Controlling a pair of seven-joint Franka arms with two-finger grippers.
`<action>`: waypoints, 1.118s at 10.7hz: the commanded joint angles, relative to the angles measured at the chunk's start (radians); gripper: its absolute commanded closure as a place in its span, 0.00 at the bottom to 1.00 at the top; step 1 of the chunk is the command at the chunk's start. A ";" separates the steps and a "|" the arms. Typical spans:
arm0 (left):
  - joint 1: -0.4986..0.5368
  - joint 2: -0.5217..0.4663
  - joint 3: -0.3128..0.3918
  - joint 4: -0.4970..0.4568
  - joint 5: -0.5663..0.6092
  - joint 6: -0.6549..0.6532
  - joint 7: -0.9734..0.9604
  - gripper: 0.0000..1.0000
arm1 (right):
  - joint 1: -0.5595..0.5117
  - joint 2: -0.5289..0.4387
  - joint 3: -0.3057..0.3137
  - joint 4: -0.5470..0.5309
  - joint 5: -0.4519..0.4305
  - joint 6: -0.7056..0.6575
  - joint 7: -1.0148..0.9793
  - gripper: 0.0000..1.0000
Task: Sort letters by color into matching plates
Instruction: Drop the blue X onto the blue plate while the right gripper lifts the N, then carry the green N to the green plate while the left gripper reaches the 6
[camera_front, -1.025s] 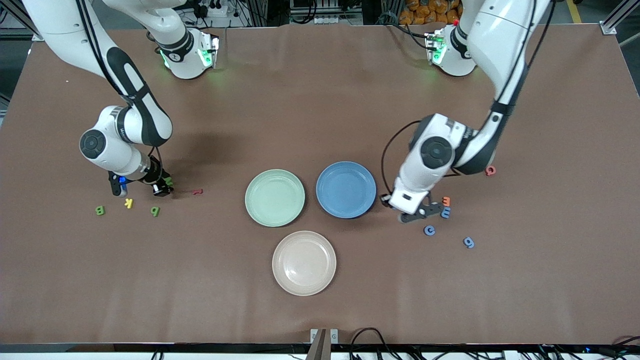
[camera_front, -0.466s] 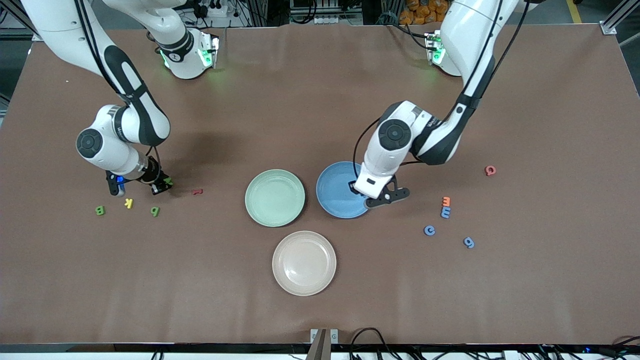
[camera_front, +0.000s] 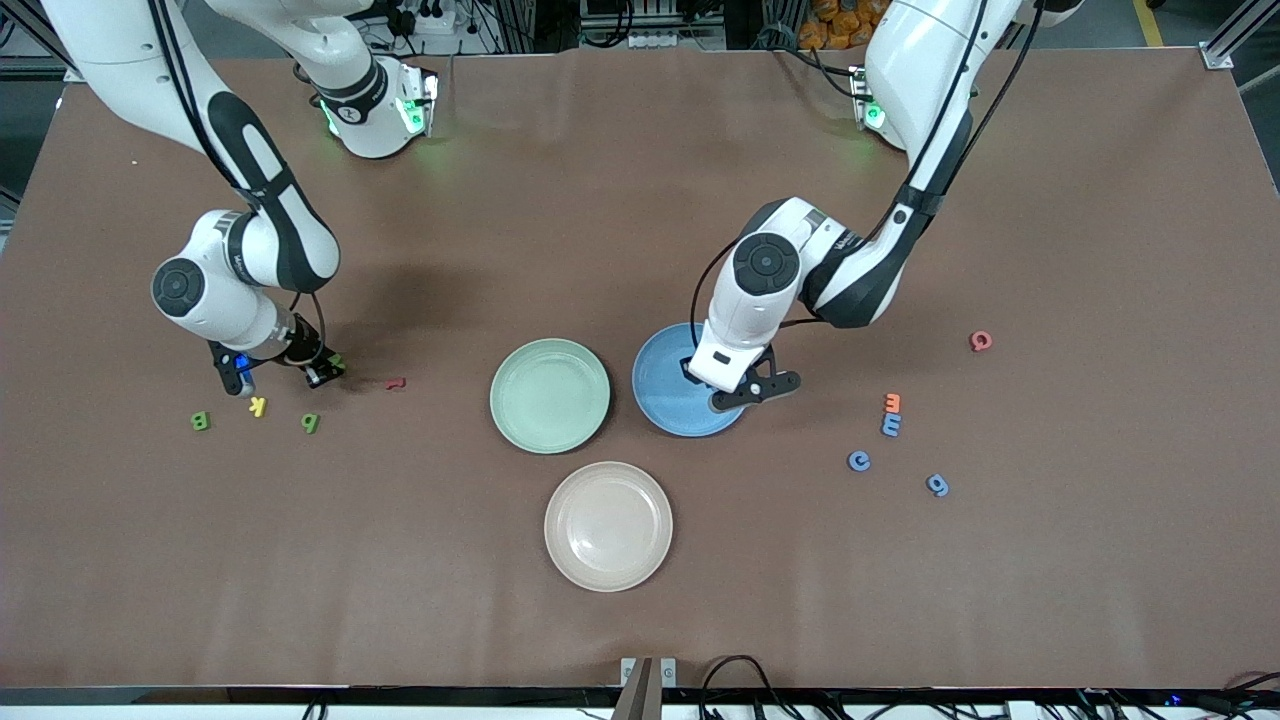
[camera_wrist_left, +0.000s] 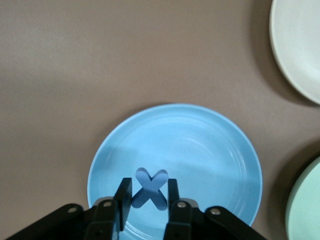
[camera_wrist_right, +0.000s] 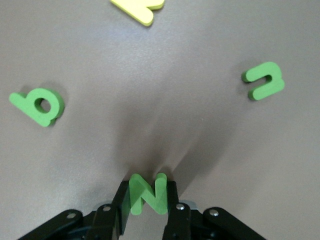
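Observation:
My left gripper (camera_front: 725, 390) is shut on a blue X (camera_wrist_left: 150, 189) and holds it over the blue plate (camera_front: 665, 385), near the rim toward the left arm's end; the plate also shows in the left wrist view (camera_wrist_left: 200, 145). The pale green plate (camera_front: 549, 395) lies beside it, empty. My right gripper (camera_front: 325, 372) is shut on a green N (camera_wrist_right: 148, 194) low over the table. A green b (camera_front: 311, 423) and green B (camera_front: 200, 421) lie nearby; a green n (camera_wrist_right: 264, 80) shows in the right wrist view. Blue m (camera_front: 891, 425), c (camera_front: 858, 461) and g (camera_front: 937, 485) lie toward the left arm's end.
A beige-pink plate (camera_front: 608, 526) lies nearer the front camera than the two other plates. A yellow K (camera_front: 258, 406) and a red letter (camera_front: 396, 382) lie near my right gripper. An orange letter (camera_front: 893, 402) touches the blue m; a red letter (camera_front: 981, 341) lies farther off.
My left gripper has moved from beside the blue letters to over the blue plate, carrying the blue X. My right gripper has shifted only slightly with the green N.

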 joint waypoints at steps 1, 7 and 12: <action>-0.009 0.008 0.014 0.029 0.008 -0.042 -0.003 0.00 | -0.006 -0.010 0.008 0.044 0.008 -0.071 -0.147 0.77; 0.051 0.000 0.020 0.030 0.074 -0.055 0.067 0.00 | 0.009 -0.010 0.040 0.239 -0.091 -0.293 -0.219 0.80; 0.152 -0.011 0.020 0.030 0.076 -0.072 0.224 0.00 | 0.019 -0.007 0.096 0.319 -0.199 -0.349 -0.418 0.79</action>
